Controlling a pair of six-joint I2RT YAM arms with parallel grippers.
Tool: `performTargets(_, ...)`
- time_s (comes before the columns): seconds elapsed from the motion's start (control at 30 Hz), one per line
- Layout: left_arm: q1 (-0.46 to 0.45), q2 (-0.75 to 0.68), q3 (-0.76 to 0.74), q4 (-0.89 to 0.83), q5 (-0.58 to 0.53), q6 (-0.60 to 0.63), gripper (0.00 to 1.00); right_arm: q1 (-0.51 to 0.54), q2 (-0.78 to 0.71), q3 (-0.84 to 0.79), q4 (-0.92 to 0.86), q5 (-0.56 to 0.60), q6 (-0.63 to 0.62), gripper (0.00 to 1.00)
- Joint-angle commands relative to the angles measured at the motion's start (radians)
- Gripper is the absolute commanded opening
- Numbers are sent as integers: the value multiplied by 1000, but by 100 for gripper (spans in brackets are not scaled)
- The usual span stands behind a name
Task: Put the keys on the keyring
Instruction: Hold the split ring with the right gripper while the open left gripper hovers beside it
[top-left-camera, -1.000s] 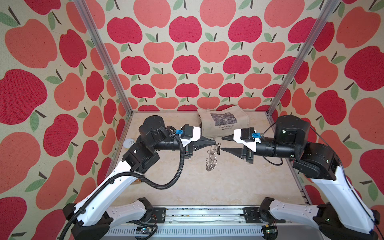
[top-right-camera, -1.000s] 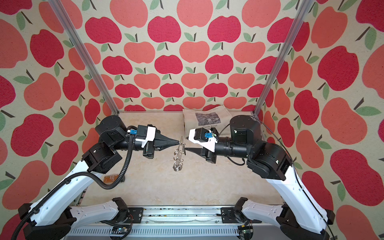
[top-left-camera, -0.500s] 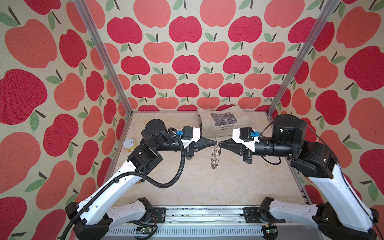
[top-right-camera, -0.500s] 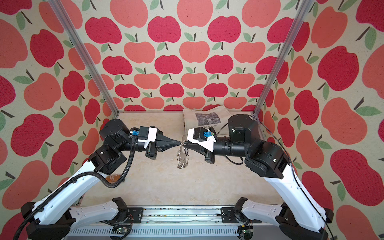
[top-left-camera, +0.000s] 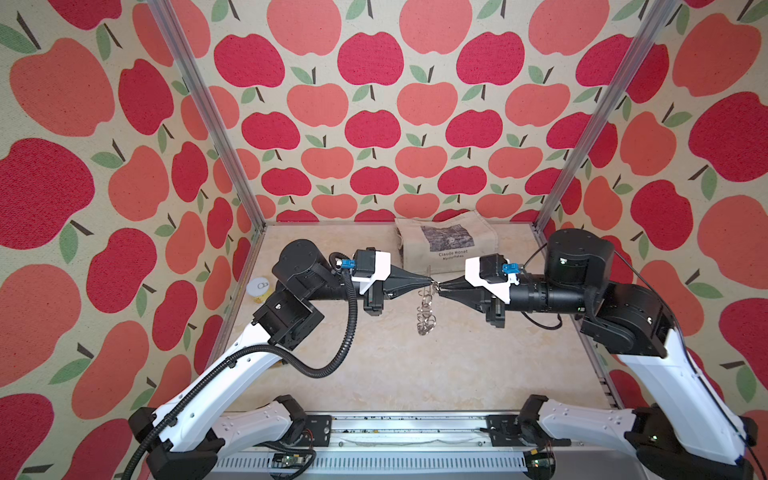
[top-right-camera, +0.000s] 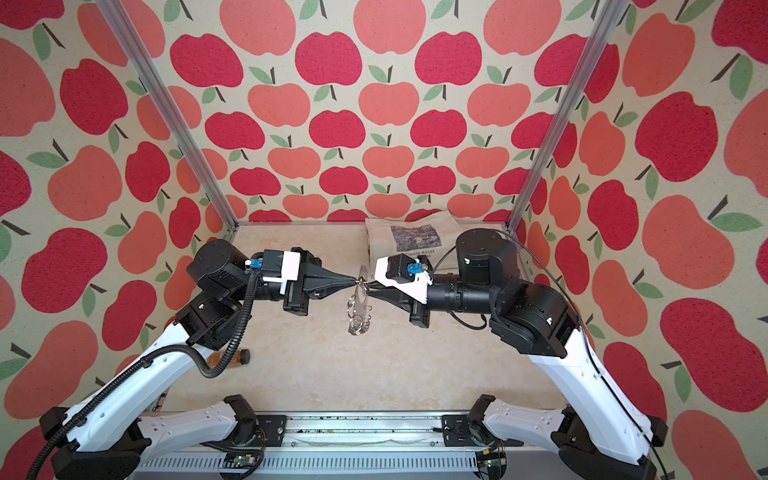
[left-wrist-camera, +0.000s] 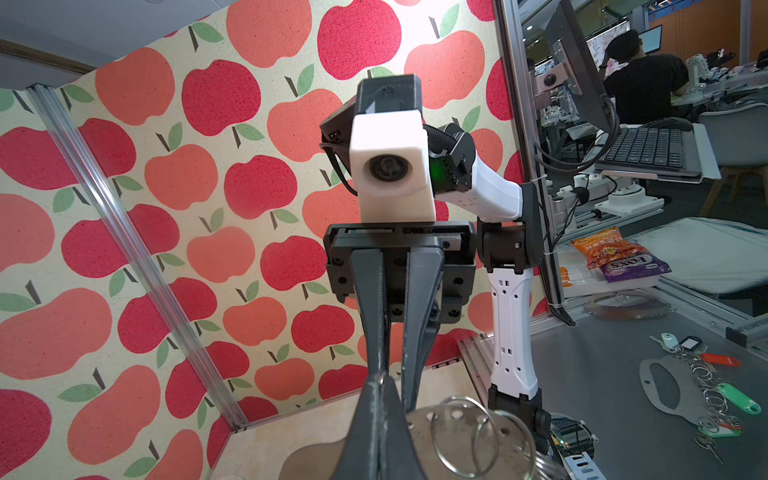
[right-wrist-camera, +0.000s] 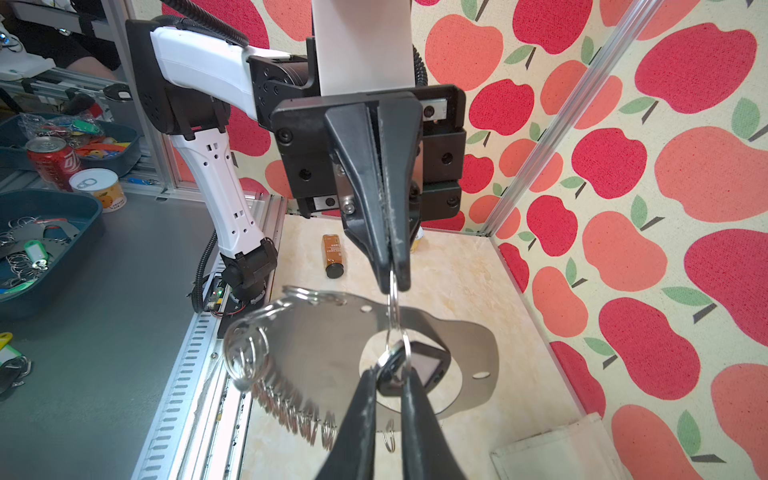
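The keyring (top-left-camera: 425, 312) (top-right-camera: 359, 309) hangs edge-on in mid-air over the table in both top views. My left gripper (top-left-camera: 429, 282) (top-right-camera: 356, 283) is shut on one silver ring at its top. In the right wrist view that ring (right-wrist-camera: 394, 320) runs from the left gripper (right-wrist-camera: 393, 283) down across the grey plate (right-wrist-camera: 320, 345). The keys (right-wrist-camera: 426, 366) show as a black tag with a pale window. My right gripper (right-wrist-camera: 388, 372) (top-left-camera: 440, 286) is partly open around their ring end, tip to tip with the left. In the left wrist view the plate (left-wrist-camera: 453, 451) looks tan.
A canvas tote bag (top-left-camera: 446, 245) lies at the back of the table. A yellow can (top-left-camera: 259, 288) stands by the left wall. A brown bottle (top-right-camera: 229, 357) (right-wrist-camera: 333, 254) lies under the left arm. One ring (right-wrist-camera: 388, 439) hangs from the plate's lower edge.
My right gripper has moved left until its tips meet the left gripper's, and its jaws have partly closed. The left gripper has shifted slightly left.
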Motion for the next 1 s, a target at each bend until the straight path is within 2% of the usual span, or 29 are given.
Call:
performTargets(0.0,5,-6,13,52,24,-17,0,-5,-12,12,5,-24,0,16)
performTargets(0.1,6,-5,16,50,29,-15,0,-5,-12,20,-3,-29,2,24)
performTargets(0.8,5,-4,27,-1,43,-1,0,-29,-7,23,38,-68,25,24)
performTargets(0.97,7,-4,24,-1,42,1,0,-33,-5,27,47,-80,30,21)
